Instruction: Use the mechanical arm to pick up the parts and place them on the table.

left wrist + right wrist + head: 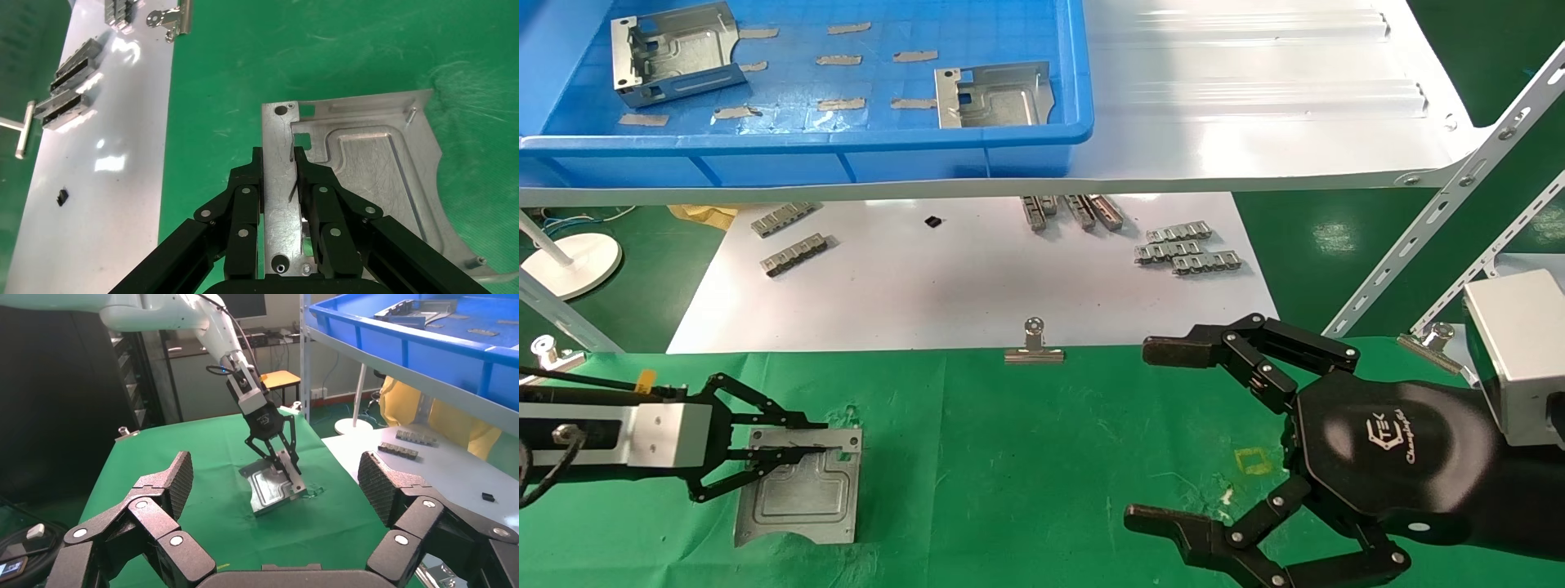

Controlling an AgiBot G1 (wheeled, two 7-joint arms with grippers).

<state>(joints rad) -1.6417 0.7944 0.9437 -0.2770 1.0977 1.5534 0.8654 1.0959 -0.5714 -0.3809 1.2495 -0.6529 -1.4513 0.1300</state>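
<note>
- Your left gripper [801,447] pinches the raised edge of one part [801,490] lying on the table [1026,474] near its left front corner.
- Your right gripper [1164,433], fingers spread wide, hovers over the table's right side; its palm logo's lettering reads "TEK".
- Two more parts [674,53] sit in the blue tray [846,147]; a binder clip [1034,347] sits on the table's far edge.

a factory workbench: blue parts tray [862,155] on steel shelving [1254,98] (green cloth table [1042,457]).

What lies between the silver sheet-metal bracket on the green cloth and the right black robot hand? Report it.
Only bare, wrinkled green cloth separates the silver bracket from the right hand, seen in the head view.
</note>
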